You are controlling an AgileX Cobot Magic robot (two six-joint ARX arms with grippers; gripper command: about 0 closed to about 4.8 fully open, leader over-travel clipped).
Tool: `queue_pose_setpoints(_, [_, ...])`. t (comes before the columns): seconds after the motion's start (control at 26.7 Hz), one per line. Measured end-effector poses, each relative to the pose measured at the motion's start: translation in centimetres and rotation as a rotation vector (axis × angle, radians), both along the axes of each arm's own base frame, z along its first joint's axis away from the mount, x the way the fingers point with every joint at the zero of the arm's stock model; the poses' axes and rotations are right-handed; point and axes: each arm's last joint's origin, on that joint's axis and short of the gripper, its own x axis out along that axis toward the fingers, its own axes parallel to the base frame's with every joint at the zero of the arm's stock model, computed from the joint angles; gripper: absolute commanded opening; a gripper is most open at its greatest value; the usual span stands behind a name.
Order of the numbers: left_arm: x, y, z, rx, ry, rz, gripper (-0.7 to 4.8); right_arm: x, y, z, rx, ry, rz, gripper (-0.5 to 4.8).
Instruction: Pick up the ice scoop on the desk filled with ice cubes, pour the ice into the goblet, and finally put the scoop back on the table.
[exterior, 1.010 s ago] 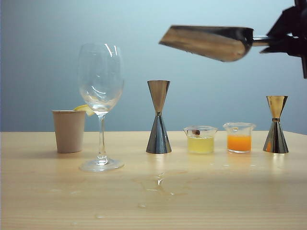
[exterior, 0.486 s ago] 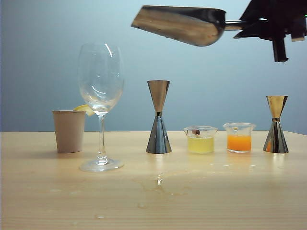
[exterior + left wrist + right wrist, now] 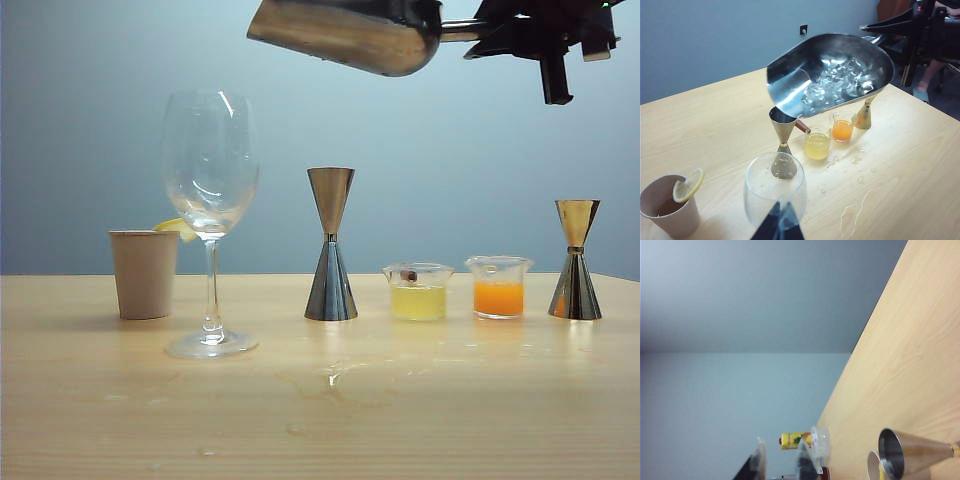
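Even, soft light, sharp frames, with glare on the ice scoop [image 3: 345, 32]

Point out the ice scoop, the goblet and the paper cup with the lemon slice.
ice scoop [image 3: 350, 35], exterior view, on the trough's shiny outer side.
goblet [image 3: 210, 160], exterior view, on the middle of the clear bowl.
paper cup [image 3: 677, 220], left wrist view, on the beige outer wall below the lemon slice.

Right gripper [image 3: 781, 460] nr desk [image 3: 910, 355] edge w/ steel jigger [image 3: 912, 455].
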Motion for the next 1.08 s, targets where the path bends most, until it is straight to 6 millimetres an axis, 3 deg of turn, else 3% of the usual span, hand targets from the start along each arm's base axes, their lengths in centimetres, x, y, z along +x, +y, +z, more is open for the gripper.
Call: queue_pose_setpoints(1.08, [0.0,0.0,0.0,0.0,0.0,0.0,-0.06,-0.9,3.1,-0.1,-0.067,0.002,0.059,-0.05])
